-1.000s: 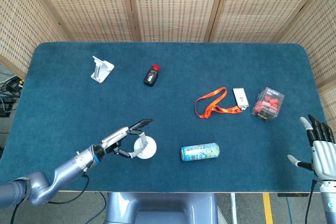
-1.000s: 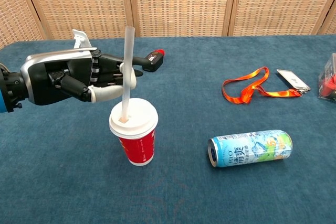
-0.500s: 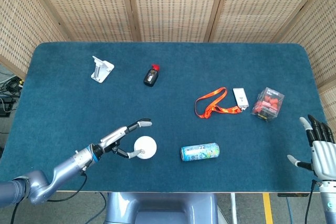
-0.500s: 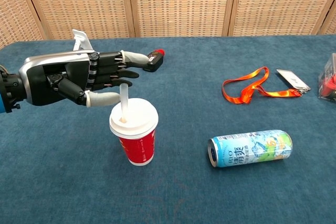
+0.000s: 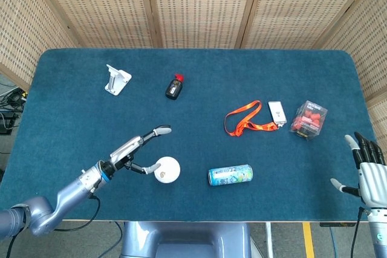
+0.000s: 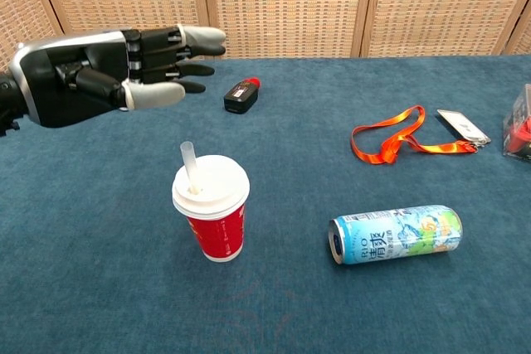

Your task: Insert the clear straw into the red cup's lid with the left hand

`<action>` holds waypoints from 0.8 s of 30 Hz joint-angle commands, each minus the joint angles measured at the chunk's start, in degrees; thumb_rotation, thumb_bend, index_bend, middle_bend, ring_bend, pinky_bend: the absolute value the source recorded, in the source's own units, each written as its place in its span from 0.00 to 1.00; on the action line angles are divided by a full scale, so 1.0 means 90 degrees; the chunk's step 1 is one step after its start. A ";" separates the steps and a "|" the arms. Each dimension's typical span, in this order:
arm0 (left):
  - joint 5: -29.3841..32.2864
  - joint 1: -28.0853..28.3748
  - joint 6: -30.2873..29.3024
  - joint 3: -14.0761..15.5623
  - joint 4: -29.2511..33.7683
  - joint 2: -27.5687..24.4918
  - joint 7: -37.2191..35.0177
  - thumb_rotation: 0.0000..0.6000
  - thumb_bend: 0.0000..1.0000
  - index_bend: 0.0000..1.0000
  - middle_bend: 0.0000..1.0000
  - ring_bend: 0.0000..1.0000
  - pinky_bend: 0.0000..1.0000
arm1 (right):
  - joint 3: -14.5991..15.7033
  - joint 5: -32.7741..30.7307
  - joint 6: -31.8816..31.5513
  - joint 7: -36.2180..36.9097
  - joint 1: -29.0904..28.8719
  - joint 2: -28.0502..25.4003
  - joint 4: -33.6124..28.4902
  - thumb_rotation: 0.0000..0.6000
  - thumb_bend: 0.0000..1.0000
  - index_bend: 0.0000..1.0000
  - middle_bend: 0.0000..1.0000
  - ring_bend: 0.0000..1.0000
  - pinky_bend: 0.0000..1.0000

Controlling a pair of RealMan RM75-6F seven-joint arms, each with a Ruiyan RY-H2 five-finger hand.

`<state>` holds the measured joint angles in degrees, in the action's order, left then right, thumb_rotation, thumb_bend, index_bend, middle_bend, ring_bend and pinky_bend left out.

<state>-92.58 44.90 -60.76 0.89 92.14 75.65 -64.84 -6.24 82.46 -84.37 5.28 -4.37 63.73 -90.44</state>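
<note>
The red cup (image 6: 216, 235) stands upright near the table's front, its white lid (image 6: 211, 186) (image 5: 165, 169) on top. The clear straw (image 6: 190, 168) sticks through the lid, with only a short end showing above it. My left hand (image 6: 104, 70) (image 5: 134, 151) hovers above and to the left of the cup, fingers spread, holding nothing and apart from the straw. My right hand (image 5: 370, 170) hovers open at the table's front right corner, far from the cup.
A blue drink can (image 6: 395, 235) lies on its side right of the cup. An orange lanyard (image 6: 397, 143), a white card (image 5: 277, 112) and a clear box of red pieces (image 5: 308, 119) lie at the right. A black-and-red bottle (image 6: 241, 94) and a white stand (image 5: 117, 80) sit farther back.
The straw has gone down through the lid until only its tip shows. My left hand has let go of it and risen up and to the left.
</note>
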 commanded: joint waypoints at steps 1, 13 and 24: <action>0.0097 0.0042 0.0053 -0.0112 0.0182 -0.0115 0.0115 1.00 0.40 0.10 0.00 0.00 0.00 | 0.0000 0.0000 0.0001 0.0007 0.0001 -0.0004 -0.0002 1.00 0.07 0.04 0.00 0.00 0.00; 0.0841 0.0149 0.0519 -0.0535 0.0830 -0.0313 0.1179 1.00 0.44 0.11 0.00 0.00 0.00 | -0.0011 0.0007 -0.0031 0.0087 0.0016 -0.0034 0.0010 1.00 0.07 0.04 0.00 0.00 0.00; 0.1501 -0.0817 -0.0619 -0.0329 0.0460 -0.0507 0.4736 1.00 0.40 0.02 0.00 0.00 0.00 | -0.0019 -0.0042 0.0012 0.0046 0.0006 -0.0025 0.0029 1.00 0.07 0.04 0.00 0.00 0.00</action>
<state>-82.18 42.48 -60.08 -3.21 97.61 71.73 -36.78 -6.43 82.06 -84.24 5.77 -4.30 63.47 -90.15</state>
